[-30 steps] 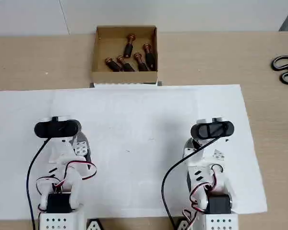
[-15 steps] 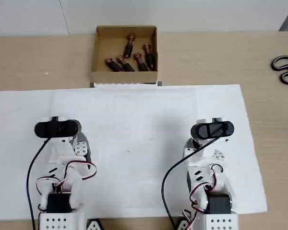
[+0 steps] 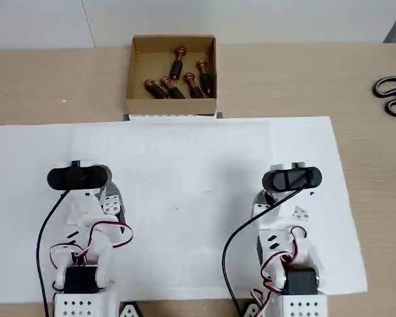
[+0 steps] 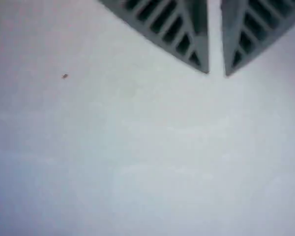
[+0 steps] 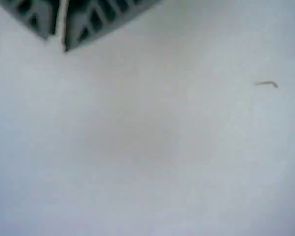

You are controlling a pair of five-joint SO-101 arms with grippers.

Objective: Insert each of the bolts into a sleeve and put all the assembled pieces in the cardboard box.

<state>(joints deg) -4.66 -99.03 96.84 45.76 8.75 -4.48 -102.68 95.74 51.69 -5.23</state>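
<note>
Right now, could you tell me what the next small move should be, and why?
Probably none: I would leave both arms parked and treat the job as finished. Five assembled pieces lie inside the cardboard box. The left gripper and the right gripper are shut with nothing between their fingers, low over the white paper.

The box (image 3: pixel 171 105) stands at the far side of the surface (image 3: pixel 53 79) with five bolt-and-sleeve pieces (image 3: pixel 178 63) lying in it at mixed angles. A paper sheet (image 3: pixel 185 172) lies just in front of it, with two folded arms (image 3: pixel 86 218) on its near part. Scissors (image 3: pixel 393 96) lie far right.
</note>
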